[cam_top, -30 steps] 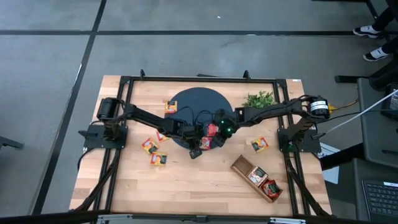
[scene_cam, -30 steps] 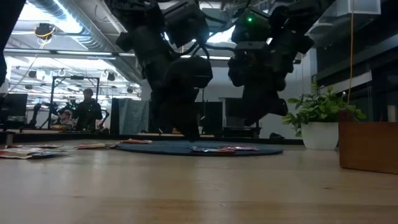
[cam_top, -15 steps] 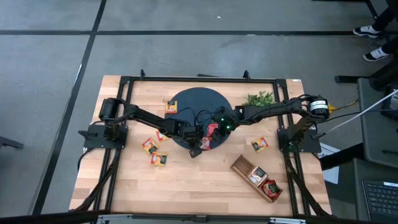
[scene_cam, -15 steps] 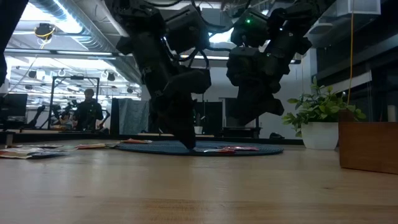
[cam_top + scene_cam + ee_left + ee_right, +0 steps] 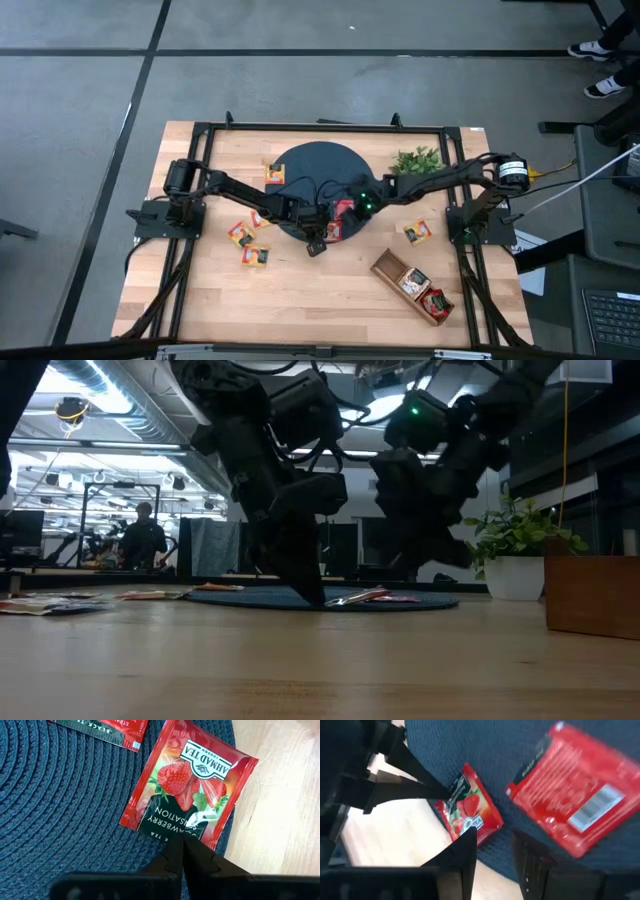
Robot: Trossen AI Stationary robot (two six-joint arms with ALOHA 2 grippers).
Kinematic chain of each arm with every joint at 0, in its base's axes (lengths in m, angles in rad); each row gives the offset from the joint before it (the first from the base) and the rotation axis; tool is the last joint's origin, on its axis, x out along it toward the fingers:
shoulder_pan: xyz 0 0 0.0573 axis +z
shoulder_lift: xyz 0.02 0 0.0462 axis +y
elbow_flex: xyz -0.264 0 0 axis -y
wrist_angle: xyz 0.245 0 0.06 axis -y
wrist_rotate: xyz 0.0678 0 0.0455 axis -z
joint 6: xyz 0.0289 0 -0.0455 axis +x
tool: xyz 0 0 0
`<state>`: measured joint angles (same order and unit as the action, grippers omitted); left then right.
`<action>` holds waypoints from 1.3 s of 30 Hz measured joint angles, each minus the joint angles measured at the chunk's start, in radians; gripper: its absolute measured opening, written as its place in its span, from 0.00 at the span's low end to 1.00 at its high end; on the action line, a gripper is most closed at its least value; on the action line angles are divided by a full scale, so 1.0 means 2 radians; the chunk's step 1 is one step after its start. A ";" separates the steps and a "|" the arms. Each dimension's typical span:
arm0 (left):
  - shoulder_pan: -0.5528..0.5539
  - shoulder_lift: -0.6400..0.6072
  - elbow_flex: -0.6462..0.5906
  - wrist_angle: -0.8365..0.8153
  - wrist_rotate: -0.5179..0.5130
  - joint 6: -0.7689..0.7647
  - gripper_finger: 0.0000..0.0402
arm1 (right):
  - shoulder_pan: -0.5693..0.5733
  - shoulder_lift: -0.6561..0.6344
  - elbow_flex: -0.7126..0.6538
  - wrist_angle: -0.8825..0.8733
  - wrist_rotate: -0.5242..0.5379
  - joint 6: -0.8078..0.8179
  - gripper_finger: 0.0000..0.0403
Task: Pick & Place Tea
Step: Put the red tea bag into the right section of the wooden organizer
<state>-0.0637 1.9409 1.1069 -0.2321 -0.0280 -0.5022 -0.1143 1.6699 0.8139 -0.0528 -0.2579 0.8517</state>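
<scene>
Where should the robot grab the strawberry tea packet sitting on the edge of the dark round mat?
Best by its thin edge. The strawberry tea packet lies flat, partly over the rim of the mat above the wooden table. The left gripper is shut on the packet's dark-label edge, coming in low from that side.
</scene>
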 joint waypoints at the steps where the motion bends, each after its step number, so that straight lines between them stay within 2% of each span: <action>1: -0.001 0.000 0.000 0.000 -0.001 0.000 0.01 | 0.000 0.000 -0.011 0.017 -0.003 0.012 0.29; 7: -0.001 0.000 -0.001 0.000 -0.002 -0.003 0.01 | 0.000 0.000 -0.040 0.068 -0.015 0.045 0.29; 18: -0.001 0.001 -0.002 0.022 -0.001 -0.012 0.01 | 0.000 0.011 -0.041 0.085 -0.004 0.045 0.29; 32: -0.001 0.002 -0.002 0.027 -0.003 -0.030 0.01 | 0.001 0.037 -0.041 0.127 -0.026 0.070 0.29; 35: -0.001 0.002 -0.002 0.028 -0.004 -0.030 0.02 | 0.001 0.037 -0.041 0.127 -0.028 0.071 0.25; 39: -0.001 0.001 -0.002 0.028 -0.004 -0.030 0.01 | 0.001 0.037 -0.041 0.127 -0.029 0.069 0.14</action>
<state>-0.0658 1.9422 1.1030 -0.1768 -0.0357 -0.5632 -0.1127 1.7432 0.7322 0.2012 -0.3169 0.9902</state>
